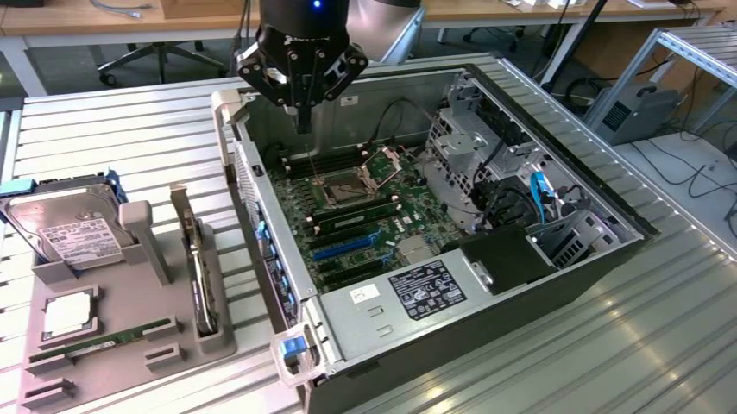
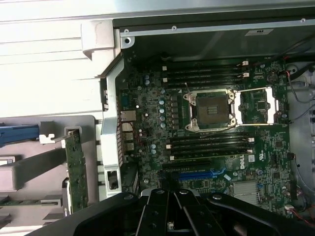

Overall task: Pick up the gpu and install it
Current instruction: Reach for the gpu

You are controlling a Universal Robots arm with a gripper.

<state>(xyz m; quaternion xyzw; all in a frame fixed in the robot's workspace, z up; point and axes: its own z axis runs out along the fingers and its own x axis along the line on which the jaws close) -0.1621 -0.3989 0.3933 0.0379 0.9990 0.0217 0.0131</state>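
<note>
The black multi-fingered robot gripper (image 1: 303, 121) hangs over the far end of the open silver and black computer case (image 1: 381, 332), which lies on its side on the ribbed aluminium table (image 1: 127, 129). Its fingers are pressed fully together and hold nothing. The fingertips point down at the green motherboard (image 1: 357, 216), near the memory slots and clear of its surface. The gpu (image 1: 203, 280), a thin dark card with a silvery bracket strip at 1 end, stands on edge in a slot of the grey plastic holder (image 1: 144, 297) just beside the case, on the exterior view's left. The card is well apart from the gripper. The same holder carries 1 silver hard drive with a white label (image 1: 75, 237) and 1 narrow green memory stick (image 1: 103, 341).
</note>
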